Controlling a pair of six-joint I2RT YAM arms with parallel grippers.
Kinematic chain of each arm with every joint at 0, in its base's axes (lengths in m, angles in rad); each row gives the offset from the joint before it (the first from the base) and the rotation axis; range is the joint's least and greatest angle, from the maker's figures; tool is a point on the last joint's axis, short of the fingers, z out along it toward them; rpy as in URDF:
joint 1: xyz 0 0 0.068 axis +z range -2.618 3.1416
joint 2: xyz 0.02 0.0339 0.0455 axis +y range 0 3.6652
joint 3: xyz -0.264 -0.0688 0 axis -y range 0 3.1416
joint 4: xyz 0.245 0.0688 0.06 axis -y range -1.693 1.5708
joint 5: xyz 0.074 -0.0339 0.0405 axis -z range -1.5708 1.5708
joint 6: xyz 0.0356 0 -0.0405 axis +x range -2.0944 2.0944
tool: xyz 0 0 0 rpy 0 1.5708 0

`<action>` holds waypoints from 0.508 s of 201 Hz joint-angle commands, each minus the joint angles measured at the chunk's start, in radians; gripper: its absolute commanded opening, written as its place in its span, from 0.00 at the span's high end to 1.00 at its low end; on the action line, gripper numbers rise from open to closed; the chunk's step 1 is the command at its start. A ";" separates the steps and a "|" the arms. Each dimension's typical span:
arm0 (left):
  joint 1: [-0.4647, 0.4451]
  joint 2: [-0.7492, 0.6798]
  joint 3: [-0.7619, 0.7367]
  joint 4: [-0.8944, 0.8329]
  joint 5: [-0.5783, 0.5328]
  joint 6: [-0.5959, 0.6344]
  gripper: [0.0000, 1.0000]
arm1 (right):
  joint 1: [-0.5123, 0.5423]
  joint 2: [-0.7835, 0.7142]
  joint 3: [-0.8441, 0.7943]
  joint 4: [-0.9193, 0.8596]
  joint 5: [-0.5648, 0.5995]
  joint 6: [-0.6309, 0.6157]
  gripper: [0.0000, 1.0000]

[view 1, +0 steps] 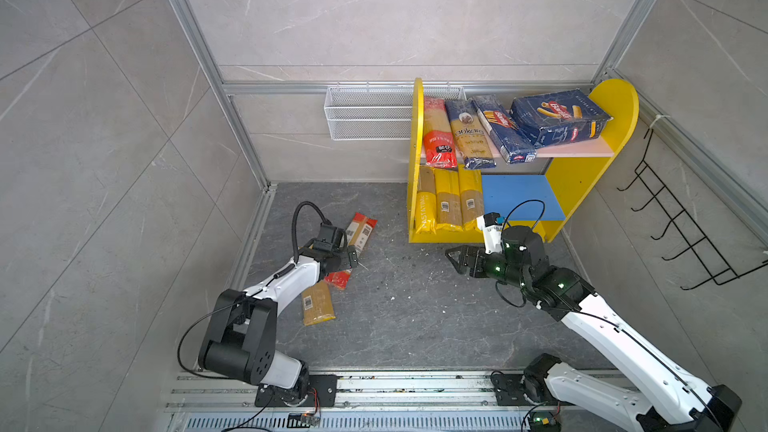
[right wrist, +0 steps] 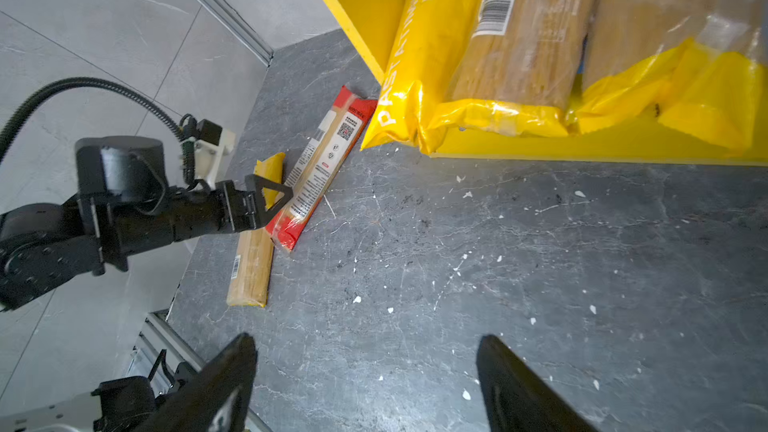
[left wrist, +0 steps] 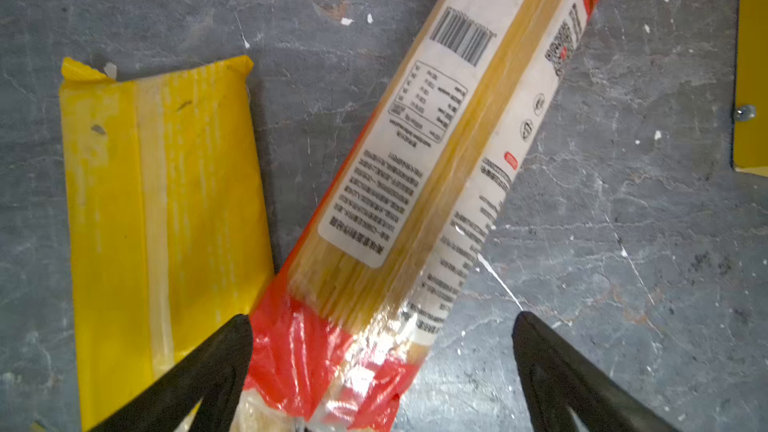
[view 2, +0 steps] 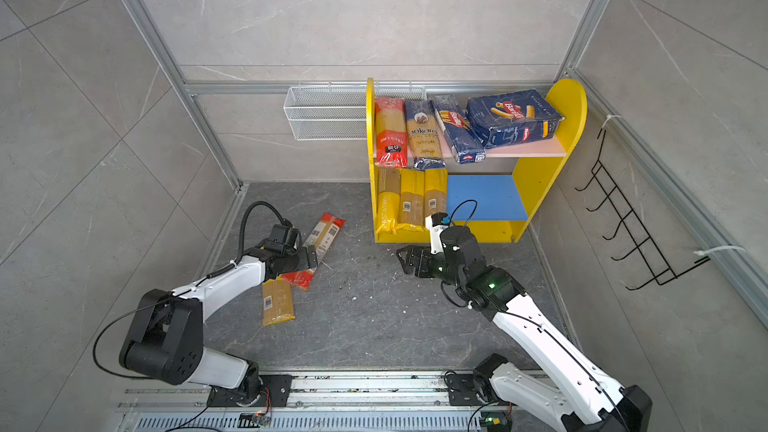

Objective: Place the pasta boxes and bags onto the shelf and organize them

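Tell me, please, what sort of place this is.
Probably a robot test cell dressed as a pantry, not a real kitchen: tile-look panels in an aluminium frame, robot arms bolted to a rail, a small shelf with pasta packs.

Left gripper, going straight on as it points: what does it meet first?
Probably the red-ended spaghetti pack: its near red end lies between the jaws of the open left gripper; height unclear.
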 commanded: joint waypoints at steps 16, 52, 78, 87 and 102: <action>0.046 0.082 0.071 0.061 0.043 0.066 0.00 | 0.014 0.014 -0.001 -0.017 0.018 -0.005 0.15; 0.047 0.155 0.089 0.080 0.062 0.069 0.03 | 0.018 0.076 0.003 0.040 -0.024 -0.013 0.15; 0.047 0.181 0.094 0.095 0.085 0.070 0.04 | 0.024 0.100 0.001 0.055 -0.026 -0.020 0.15; 0.047 0.189 0.099 0.094 0.099 0.066 0.05 | 0.024 0.103 -0.001 0.057 -0.025 -0.022 0.15; 0.046 0.199 0.100 0.096 0.130 0.057 0.07 | 0.027 0.101 -0.007 0.061 -0.024 -0.024 0.15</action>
